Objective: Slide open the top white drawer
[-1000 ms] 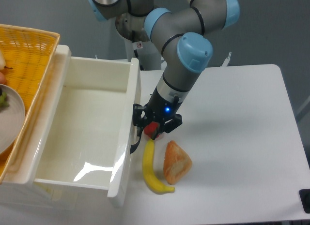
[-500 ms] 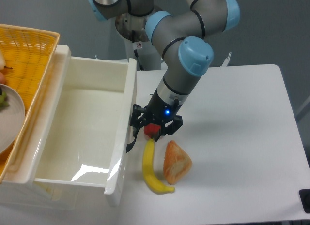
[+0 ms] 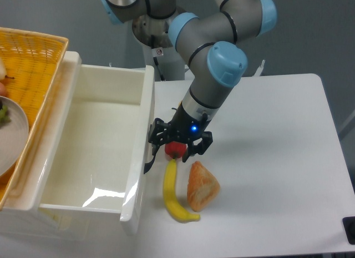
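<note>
Right, my read from the fixed camera, everything placed against the drawer:
Top white drawer [image 3: 83, 152]: I see it pulled well out of the cabinet toward the right; its glossy cream tray is deep with nothing in it, and its front panel runs down the right edge
Handle [image 3: 148, 163]: a curved black piece on the outer face of the drawer's front panel, only partly visible to me past the rim
Gripper [image 3: 179, 148]: just beside the drawer's front panel, on the table side, close to the handle; I see its black fingers [image 3: 157, 133] spread apart with nothing clamped between them, and whether the near finger touches the handle I cannot tell
Arm [image 3: 216, 75]: grey with blue joint caps, it comes down from above, right of the drawer, to the gripper; a blue light glows at the wrist
Red object [image 3: 175, 148]: small, on the table right under the gripper, just right of the drawer front; I cannot tell what it is
Banana [image 3: 173, 194]: yellow, lying on the table alongside the drawer's front panel, near it but apart
Bread piece [image 3: 202, 186]: brown, crusty, just past the banana on the side away from the drawer
Yellow basket [image 3: 33, 64]: woven, on top of the cabinet behind the drawer's left side, with a white plate [image 3: 11, 138] in it
Table [image 3: 277, 175]: white, it stretches out right of the drawer
</note>
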You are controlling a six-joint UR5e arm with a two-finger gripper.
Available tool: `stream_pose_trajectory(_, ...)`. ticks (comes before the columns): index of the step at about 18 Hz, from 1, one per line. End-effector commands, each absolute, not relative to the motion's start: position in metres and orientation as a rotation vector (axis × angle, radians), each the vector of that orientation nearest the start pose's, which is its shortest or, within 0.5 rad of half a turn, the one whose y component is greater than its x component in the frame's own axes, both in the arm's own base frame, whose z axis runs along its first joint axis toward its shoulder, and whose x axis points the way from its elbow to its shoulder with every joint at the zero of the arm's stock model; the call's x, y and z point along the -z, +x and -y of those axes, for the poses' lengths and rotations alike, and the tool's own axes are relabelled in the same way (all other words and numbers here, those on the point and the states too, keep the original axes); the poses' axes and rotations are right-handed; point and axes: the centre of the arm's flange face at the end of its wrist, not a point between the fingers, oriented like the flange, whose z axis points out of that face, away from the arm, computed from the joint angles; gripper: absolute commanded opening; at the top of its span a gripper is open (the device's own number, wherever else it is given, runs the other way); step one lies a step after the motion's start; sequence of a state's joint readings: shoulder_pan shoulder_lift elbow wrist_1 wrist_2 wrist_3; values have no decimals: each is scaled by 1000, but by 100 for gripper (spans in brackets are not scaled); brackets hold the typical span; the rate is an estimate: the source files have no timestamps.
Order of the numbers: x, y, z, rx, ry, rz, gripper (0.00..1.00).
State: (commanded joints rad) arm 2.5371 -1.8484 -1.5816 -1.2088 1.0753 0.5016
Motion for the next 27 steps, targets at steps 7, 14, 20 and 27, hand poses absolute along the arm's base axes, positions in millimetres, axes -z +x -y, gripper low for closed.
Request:
stream_pose_trajectory(7, -380, -439, -455, 358, -2651, 533, 100)
stream_pose_trajectory(14, -352, -481, -421, 152, -2815, 295, 100)
stream_pose_trajectory(20, -295, -505, -410, 65, -3030, 41, 100)
stream_pose_trajectory(27, -272, -530, -399, 30, -3079, -336, 100)
